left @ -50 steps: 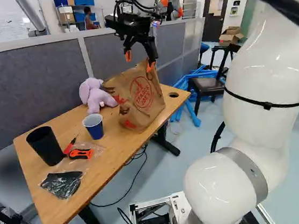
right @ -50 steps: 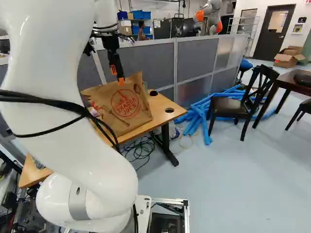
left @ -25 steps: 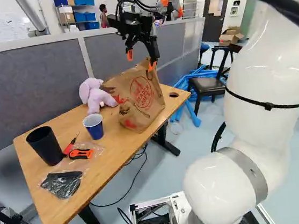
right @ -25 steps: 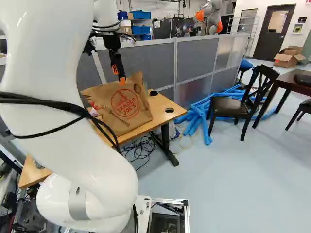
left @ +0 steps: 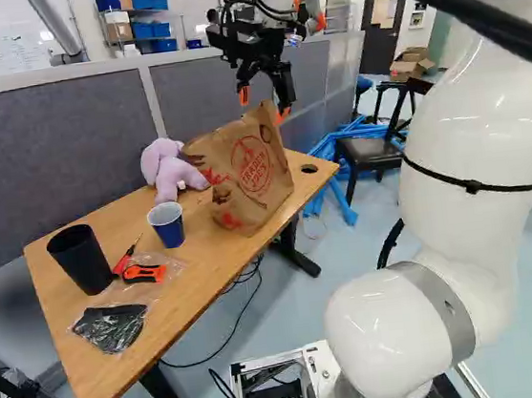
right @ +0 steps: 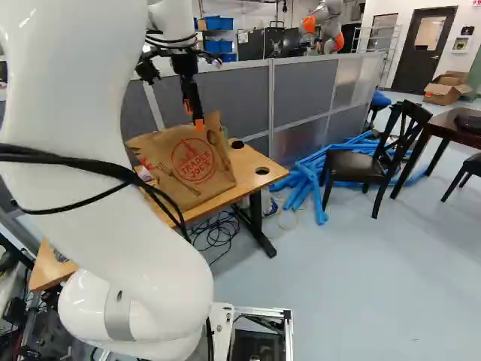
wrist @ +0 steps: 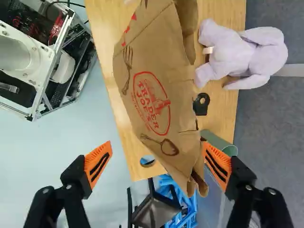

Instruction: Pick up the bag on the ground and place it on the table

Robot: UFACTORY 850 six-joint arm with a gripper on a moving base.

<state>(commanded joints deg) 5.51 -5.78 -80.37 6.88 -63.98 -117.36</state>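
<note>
The brown paper bag [left: 249,177] stands on the wooden table [left: 198,274], its top leaning and creased. My gripper [left: 264,106] is over the bag's upper edge in the left base view, fingers spread wide. In the wrist view the gripper [wrist: 157,148] is open; the bag [wrist: 154,95] reaches partly between its fingers. One orange pad [wrist: 217,164] is right beside the bag's top edge, while the other pad [wrist: 98,163] is well away from the paper. Whether the nearer pad touches it, I cannot tell.
On the table are a purple plush toy [left: 168,167], a blue cup [left: 167,225], a black cup [left: 81,259], an orange tool [left: 144,272] and a bagged dark item [left: 111,326]. A green cylinder [wrist: 219,142] is beside the bag. A grey partition [left: 59,155] runs behind.
The gripper has shifted rightward in both base views, along the bag's top, with its fingers still apart. Bag and base have stayed in place.
</note>
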